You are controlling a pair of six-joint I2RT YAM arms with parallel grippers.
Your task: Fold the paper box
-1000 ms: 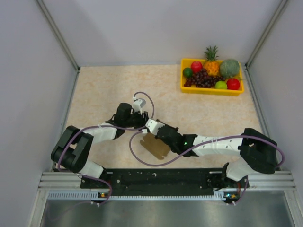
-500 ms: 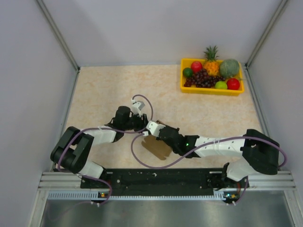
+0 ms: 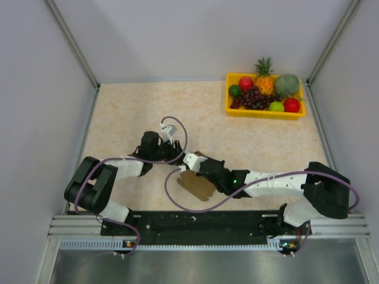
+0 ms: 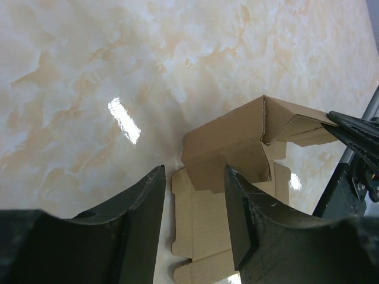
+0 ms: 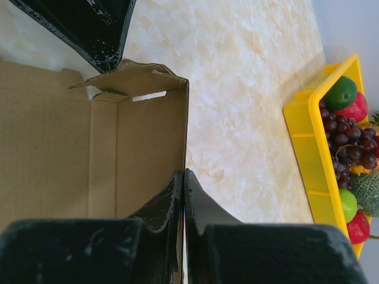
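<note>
Left wrist view: paper box (image 4: 220,148) is seen just ahead of the spread, empty left hand (image 4: 193,171); its raised wall is pinched by the right hand (image 5: 183,177).

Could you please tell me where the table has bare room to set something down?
Free: the far-left table, from the left wall to the yellow fruit tray; also the strip between that tray and the right arm. Crowded: near centre, where the left pincer and right pincer meet at the paper box.
</note>
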